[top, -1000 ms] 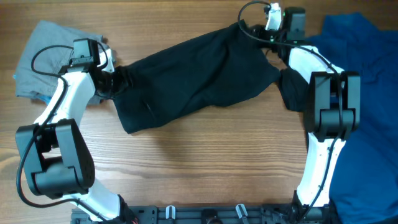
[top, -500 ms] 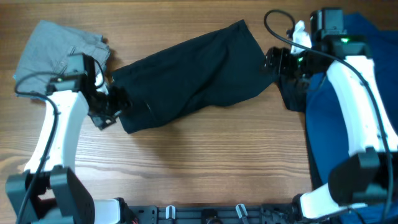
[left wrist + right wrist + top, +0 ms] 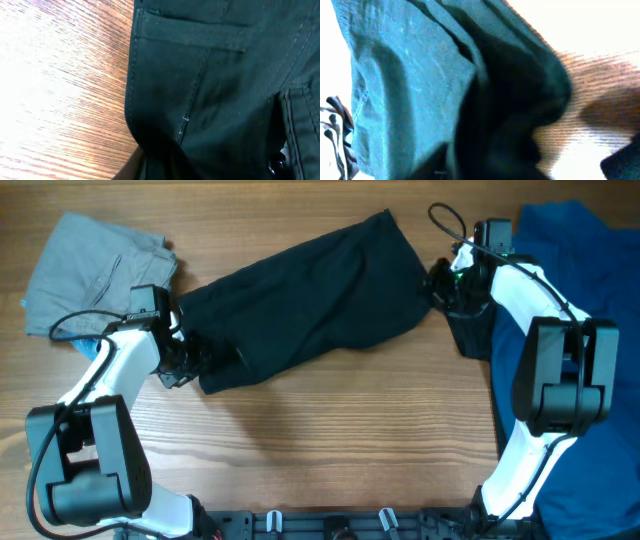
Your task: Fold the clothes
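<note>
The clothes are black shorts (image 3: 310,300) lying slantwise across the table, from lower left to upper right. My left gripper (image 3: 190,363) sits at their lower-left end. In the left wrist view the stitched black cloth (image 3: 215,85) bunches down into the left gripper (image 3: 160,170), which is almost shut on it. My right gripper (image 3: 440,285) is at the shorts' right edge. The right wrist view is blurred. A dark fold of the shorts (image 3: 515,90) runs into the right gripper (image 3: 490,165), which is still closing on it. The fingers themselves are hidden by cloth.
A crumpled grey garment (image 3: 90,265) lies at the back left, close to my left arm. A large blue garment (image 3: 590,300) covers the right side under my right arm. Bare wooden table (image 3: 330,440) stretches along the front.
Half a second ago both grippers were at the shorts' ends. They have since moved in onto the cloth and are closing. The shorts lie much as they did a second ago.
</note>
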Motion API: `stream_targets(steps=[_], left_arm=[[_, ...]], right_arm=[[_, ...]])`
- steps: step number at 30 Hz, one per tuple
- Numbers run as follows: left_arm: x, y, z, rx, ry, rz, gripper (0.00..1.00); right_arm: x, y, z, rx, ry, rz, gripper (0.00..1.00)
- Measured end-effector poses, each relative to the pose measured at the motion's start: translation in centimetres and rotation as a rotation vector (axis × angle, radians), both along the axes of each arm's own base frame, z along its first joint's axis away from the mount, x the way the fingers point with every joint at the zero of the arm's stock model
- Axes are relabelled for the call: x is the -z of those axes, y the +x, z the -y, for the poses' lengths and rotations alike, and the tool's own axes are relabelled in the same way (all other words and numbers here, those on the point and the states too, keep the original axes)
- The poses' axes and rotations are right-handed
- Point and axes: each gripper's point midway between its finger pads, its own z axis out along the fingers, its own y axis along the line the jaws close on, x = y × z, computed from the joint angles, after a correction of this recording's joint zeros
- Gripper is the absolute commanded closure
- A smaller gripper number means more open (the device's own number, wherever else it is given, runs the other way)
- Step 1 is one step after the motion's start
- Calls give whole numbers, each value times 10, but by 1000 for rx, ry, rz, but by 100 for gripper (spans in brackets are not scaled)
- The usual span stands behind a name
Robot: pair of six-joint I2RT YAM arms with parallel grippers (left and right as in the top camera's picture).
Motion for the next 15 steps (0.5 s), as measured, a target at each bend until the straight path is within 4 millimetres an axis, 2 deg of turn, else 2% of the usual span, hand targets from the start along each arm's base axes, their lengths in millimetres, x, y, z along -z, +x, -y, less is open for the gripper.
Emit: stream_targets(steps=[1, 4, 5, 6, 7, 8, 10, 13, 14, 15], left_arm=[[0, -2, -1, -1, 2, -6, 96], [2, -16, -8, -14, -3, -62, 96], [1, -25, -12, -23, -7, -95, 96], [-1, -35, -16, -38, -11, -125, 93], [-6, -42, -20, -52, -15, -141, 74], [-16, -50, -25, -73, -17, -144, 38], [-30, -52, -31, -79, -3, -109, 28], [-53, -53, -33, -74, 21, -43, 26], [-58, -55, -33, -71, 25, -31, 26], [-62, -56, -33, -64, 28, -20, 27]], right_arm=[[2, -6, 0, -14, -5, -20, 96], [8, -50, 0, -60, -23, -193, 96], [3, -80, 4, -73, -49, -305, 96], [-5, -95, 7, -80, -70, -350, 96], [-20, -120, 12, -89, -108, -418, 40], [-45, -140, 20, -90, -165, -440, 0], [-64, -147, 29, -88, -228, -407, 1], [-66, -137, 37, -111, -281, -337, 2], [-66, -134, 40, -118, -299, -321, 9], [-65, -129, 42, -123, -316, -296, 23]])
